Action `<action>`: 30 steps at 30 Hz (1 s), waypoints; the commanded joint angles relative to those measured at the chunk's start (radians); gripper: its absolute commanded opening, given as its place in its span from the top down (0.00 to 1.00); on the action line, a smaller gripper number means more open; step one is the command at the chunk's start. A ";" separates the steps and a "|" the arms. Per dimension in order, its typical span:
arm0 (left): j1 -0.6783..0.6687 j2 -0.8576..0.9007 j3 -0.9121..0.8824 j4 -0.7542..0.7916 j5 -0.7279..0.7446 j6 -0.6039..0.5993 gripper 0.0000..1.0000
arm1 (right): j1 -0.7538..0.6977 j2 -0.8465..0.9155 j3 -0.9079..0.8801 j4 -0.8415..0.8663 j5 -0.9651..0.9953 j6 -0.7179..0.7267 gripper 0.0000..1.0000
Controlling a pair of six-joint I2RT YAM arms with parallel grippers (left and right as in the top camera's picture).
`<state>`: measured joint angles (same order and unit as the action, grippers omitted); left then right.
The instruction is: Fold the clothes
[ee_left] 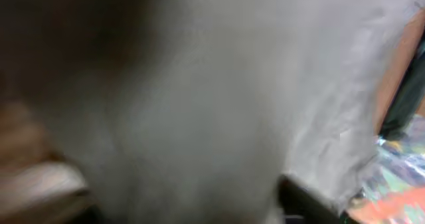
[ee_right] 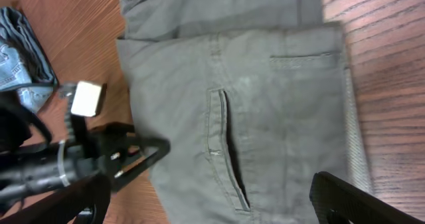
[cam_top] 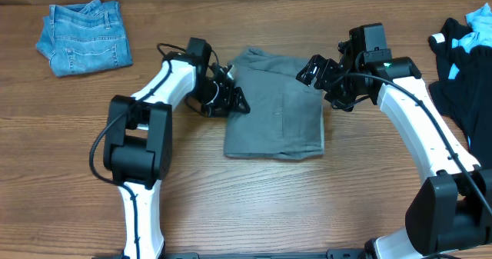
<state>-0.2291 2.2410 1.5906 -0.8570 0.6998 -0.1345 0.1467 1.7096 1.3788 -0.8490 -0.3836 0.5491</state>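
The grey trousers point(cam_top: 273, 109) lie folded into a rectangle at the table's middle, and the right wrist view point(ee_right: 279, 117) shows their pocket slit point(ee_right: 227, 147). My left gripper point(cam_top: 231, 95) sits at their left edge with its fingers spread. It also shows in the right wrist view point(ee_right: 136, 154). Blurred grey cloth point(ee_left: 219, 104) fills the left wrist view. My right gripper point(cam_top: 321, 81) hovers open above the trousers' upper right edge and holds nothing. The folded light-blue jeans point(cam_top: 84, 36) lie at the far left. The black garment with light-blue parts point(cam_top: 461, 59) lies at the far right.
The wooden table point(cam_top: 307, 205) shows bare in front of the trousers. Both arms reach in from the front edge, one on each side of the trousers. A corner of the jeans point(ee_right: 20, 58) shows in the right wrist view.
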 commanded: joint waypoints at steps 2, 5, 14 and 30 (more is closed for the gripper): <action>-0.027 0.063 -0.020 0.046 -0.042 -0.040 0.76 | 0.005 0.002 0.000 0.002 0.016 -0.007 0.00; -0.024 0.063 -0.020 0.062 -0.076 -0.069 0.96 | 0.005 0.002 0.000 -0.002 0.016 -0.007 0.00; 0.048 0.063 0.000 0.068 -0.401 -0.025 0.96 | 0.005 0.002 0.000 -0.008 0.035 -0.006 0.00; 0.266 0.063 0.373 -0.064 -0.811 0.207 0.96 | 0.005 0.002 0.000 0.007 0.034 -0.005 0.00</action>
<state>0.0093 2.2951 1.8732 -0.9176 0.0376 -0.0048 0.1467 1.7096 1.3785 -0.8486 -0.3588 0.5495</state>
